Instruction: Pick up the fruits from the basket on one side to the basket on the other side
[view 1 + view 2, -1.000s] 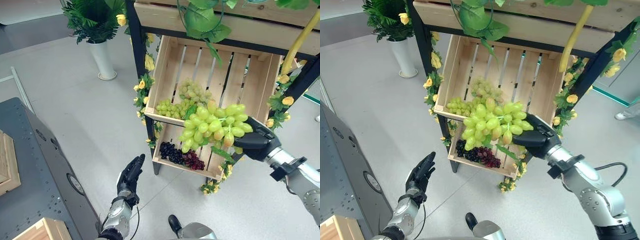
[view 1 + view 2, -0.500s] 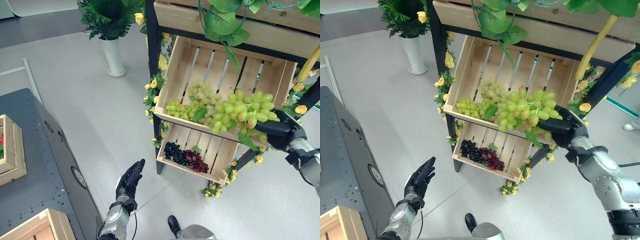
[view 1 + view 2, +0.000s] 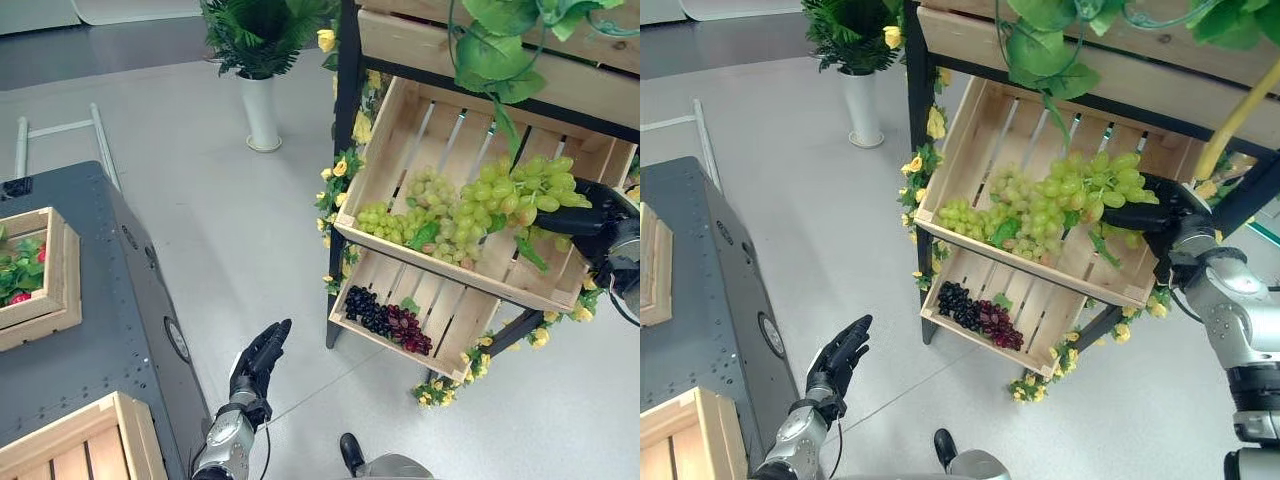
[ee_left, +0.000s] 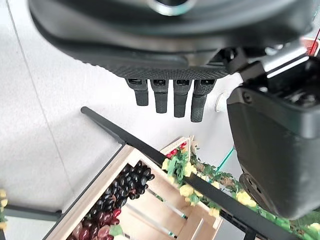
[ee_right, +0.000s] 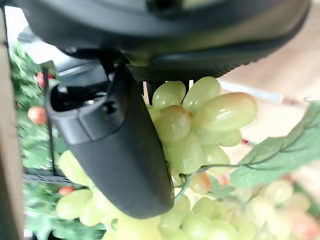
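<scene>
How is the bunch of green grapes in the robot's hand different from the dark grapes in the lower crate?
The large bunch of pale green grapes is gripped by the right hand over the upper wooden crate; the small bunch of dark purple and red grapes lies untouched in the lower wooden crate. The green bunch looks bigger. Both have green leaves. The left hand hangs open, idle.

White vase (image 3: 260, 112) with green plant (image 3: 262, 28) on floor; grey platform (image 3: 95, 300) left.

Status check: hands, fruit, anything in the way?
Right hand shut on green grape bunch above upper wooden crate. Left hand open, idle over floor. Nothing blocking.
</scene>
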Tool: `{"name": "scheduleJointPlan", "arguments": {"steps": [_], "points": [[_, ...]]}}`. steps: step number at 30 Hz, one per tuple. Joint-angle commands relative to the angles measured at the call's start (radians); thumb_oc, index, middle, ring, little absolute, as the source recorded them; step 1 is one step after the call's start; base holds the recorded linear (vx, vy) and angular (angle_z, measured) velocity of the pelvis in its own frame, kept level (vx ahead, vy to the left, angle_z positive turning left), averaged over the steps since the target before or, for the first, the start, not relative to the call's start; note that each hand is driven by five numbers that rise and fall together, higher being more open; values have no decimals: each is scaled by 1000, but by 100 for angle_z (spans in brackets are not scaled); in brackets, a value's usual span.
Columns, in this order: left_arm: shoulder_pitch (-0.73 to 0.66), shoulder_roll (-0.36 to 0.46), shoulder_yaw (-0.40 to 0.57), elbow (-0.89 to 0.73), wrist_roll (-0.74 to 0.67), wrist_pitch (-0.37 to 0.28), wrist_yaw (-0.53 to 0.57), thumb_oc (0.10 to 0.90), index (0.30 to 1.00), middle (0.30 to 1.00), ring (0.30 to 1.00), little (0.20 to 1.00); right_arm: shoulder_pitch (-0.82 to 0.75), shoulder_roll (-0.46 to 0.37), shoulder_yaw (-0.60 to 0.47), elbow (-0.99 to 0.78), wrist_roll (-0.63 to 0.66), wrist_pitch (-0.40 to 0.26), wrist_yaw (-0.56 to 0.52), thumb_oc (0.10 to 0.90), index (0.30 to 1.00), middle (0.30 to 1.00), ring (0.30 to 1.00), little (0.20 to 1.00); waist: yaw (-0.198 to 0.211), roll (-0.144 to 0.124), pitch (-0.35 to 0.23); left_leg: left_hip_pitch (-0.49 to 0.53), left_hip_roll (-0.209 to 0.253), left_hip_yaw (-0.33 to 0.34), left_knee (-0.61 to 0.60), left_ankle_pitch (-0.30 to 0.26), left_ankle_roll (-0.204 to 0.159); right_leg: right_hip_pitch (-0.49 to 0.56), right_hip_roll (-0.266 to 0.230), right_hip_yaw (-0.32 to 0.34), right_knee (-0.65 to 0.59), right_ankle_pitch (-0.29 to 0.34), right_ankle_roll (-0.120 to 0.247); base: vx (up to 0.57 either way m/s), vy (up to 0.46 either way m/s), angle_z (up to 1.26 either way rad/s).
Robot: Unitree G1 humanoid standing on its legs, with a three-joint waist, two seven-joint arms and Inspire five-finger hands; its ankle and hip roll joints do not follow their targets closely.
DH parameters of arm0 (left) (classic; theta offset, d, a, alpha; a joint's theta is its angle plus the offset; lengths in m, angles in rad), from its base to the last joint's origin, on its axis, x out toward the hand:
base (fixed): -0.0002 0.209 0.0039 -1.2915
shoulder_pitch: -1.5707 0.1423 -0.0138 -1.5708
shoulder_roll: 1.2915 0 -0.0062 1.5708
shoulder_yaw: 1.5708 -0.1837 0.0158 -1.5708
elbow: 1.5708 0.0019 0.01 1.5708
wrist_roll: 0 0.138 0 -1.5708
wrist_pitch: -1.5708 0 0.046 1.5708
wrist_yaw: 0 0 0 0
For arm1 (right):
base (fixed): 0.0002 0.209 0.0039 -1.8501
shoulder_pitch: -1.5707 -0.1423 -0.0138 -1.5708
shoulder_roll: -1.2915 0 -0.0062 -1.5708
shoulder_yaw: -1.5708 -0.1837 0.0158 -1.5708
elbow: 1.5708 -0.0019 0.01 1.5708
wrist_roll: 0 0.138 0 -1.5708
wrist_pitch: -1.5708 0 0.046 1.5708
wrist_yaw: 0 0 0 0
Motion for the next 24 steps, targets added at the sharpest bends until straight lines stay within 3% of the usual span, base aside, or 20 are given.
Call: {"name": "scheduleJointPlan", "arguments": {"steps": [1, 14, 15, 16, 24], "points": [[-66, 56, -19, -27, 40, -102, -32, 800, 900, 900, 900, 900, -232, -107, -39, 129, -84, -152, -7, 400, 300, 300, 300, 300, 29, -40, -57, -20, -29, -51, 9, -78, 34, 62, 40, -39, 2, -72, 19, 2, 9, 7], [-79, 49, -14, -36, 41, -88, -26, 800, 900, 900, 900, 900, -292, -119, 49, 333, -169, -98, 47, 400, 300, 300, 300, 300, 42, -39, -48, -11, -30, -55, 9, -81, 35, 73, 39, -44, 2, -76, 14, 1, 4, 3], [-82, 49, -16, -35, 38, -87, -24, 800, 900, 900, 900, 900, -301, -121, 58, 357, -187, -96, 43, 563, 545, 545, 545, 545, 43, -38, -47, -11, -30, -54, 9, -81, 35, 72, 39, -44, 2, -76, 14, 0, 0, 0], [-85, 48, -17, -36, 39, -86, -22, 800, 900, 900, 900, 900, -305, -122, 62, 373, -188, -91, 44, 800, 900, 900, 900, 900, 44, -38, -46, -11, -29, -53, 9, -82, 35, 72, 39, -44, 2, -76, 14, 0, 0, 0], [-83, 49, -17, -33, 37, -81, -24, 800, 900, 900, 900, 900, -351, -153, 74, 490, -212, -100, 37, 800, 900, 900, 900, 900, 45, -31, -43, -11, -29, -53, 9, -81, 32, 71, 39, -41, 2, -77, 11, 0, 0, 0]]}}
